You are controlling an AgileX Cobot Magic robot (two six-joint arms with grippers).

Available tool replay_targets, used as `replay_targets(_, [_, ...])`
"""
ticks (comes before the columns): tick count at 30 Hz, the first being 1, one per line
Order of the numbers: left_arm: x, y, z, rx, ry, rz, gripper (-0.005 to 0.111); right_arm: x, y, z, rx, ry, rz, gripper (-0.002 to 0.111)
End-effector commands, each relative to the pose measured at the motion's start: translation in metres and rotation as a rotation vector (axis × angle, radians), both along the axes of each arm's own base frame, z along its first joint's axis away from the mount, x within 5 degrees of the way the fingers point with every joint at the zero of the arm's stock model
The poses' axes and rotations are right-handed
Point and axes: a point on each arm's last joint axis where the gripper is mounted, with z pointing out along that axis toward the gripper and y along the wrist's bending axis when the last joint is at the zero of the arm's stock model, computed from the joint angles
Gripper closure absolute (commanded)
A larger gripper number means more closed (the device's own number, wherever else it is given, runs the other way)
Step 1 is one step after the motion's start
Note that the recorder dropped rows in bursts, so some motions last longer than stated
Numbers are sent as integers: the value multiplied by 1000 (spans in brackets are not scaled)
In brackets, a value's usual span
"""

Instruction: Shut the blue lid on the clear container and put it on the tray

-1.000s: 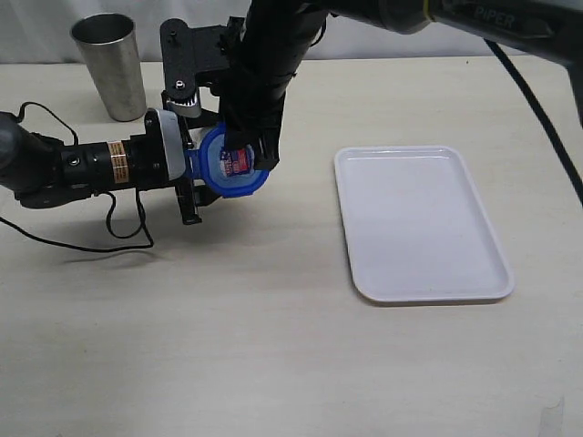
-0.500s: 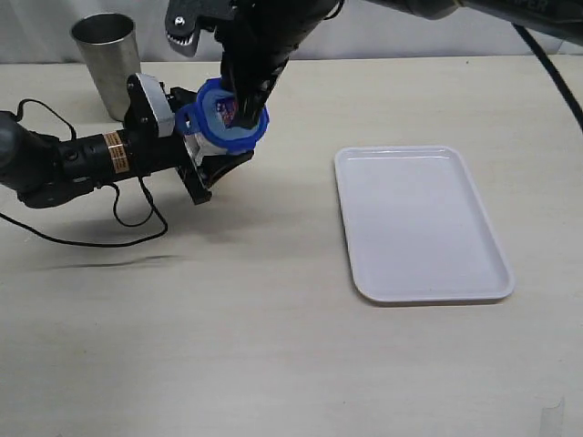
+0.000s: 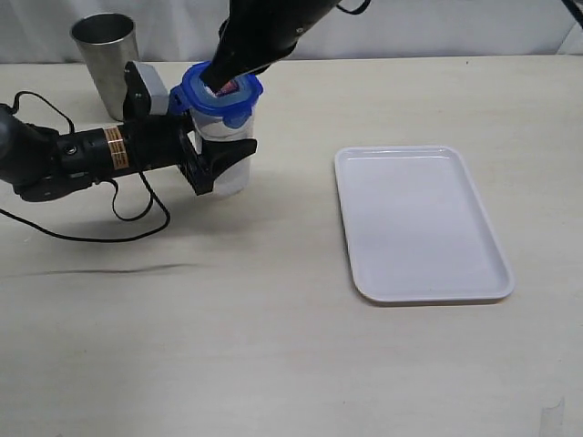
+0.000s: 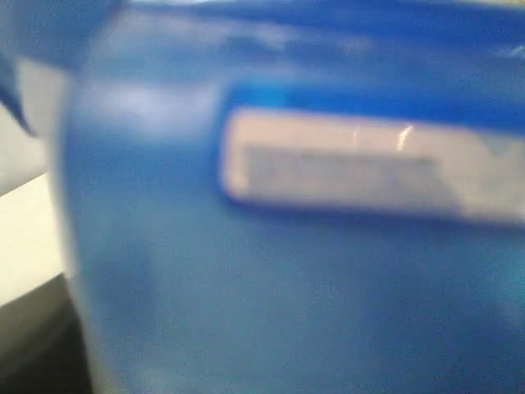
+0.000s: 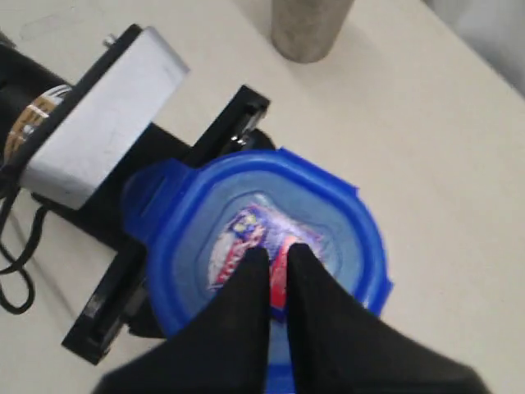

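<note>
The clear container (image 3: 224, 153) is held upright above the table with the blue lid (image 3: 221, 95) on its mouth. My left gripper (image 3: 239, 133) reaches in from the left and is shut on the container's body; its near finger (image 3: 230, 157) shows, the far one is hidden. The left wrist view is filled by a blurred flap of the blue lid (image 4: 328, 279). My right gripper (image 5: 279, 253) comes down from above, shut, with its tips (image 3: 221, 88) on the sticker at the centre of the blue lid (image 5: 340, 217). The white tray (image 3: 424, 153) lies to the right with nothing on it.
A grey steel cup (image 3: 109, 64) stands at the back left, just behind my left arm; it also shows as the steel cup (image 5: 308, 29) in the right wrist view. A black cable (image 3: 118, 232) loops on the table below the left arm.
The container has swung from tilted to upright, moving toward the back. My right gripper has closed and now sits on the lid's centre.
</note>
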Motion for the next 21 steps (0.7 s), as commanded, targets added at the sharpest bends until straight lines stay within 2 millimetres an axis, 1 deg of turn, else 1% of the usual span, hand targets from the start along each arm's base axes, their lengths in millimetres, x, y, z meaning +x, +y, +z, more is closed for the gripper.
replay_targets(1, [-4, -5, 13, -25, 4, -46, 107, 7, -3, -32, -55, 121, -45, 103])
replay_targets(5, [-8, -6, 22, -19, 14, -93, 107, 18, -15, -48, -165, 107, -163, 103])
replay_targets(9, [-9, -6, 29, 15, 8, -108, 107, 19, -18, -53, -188, 129, -171, 103])
replay_targets(13, [-8, -6, 27, 37, 15, -98, 107, 19, -18, -57, -198, 143, -169, 103])
replay_targets(14, [-8, -5, 27, 40, 16, -96, 107, 19, -18, -55, -187, 143, -173, 103])
replay_targets(16, [-6, -4, 24, 77, 28, -74, 107, 18, -15, -42, -136, 137, -177, 103])
replay_targets(17, [-5, -3, 21, 105, 37, -58, 107, 18, -13, -31, -91, 135, -180, 101])
replay_targets(18, [-5, -3, 20, 113, 40, -53, 107, 17, -12, -25, -68, 131, -184, 99])
replay_targets(21, [-5, -2, 20, 116, 41, -51, 107, 16, -9, -6, 5, 130, -202, 86])
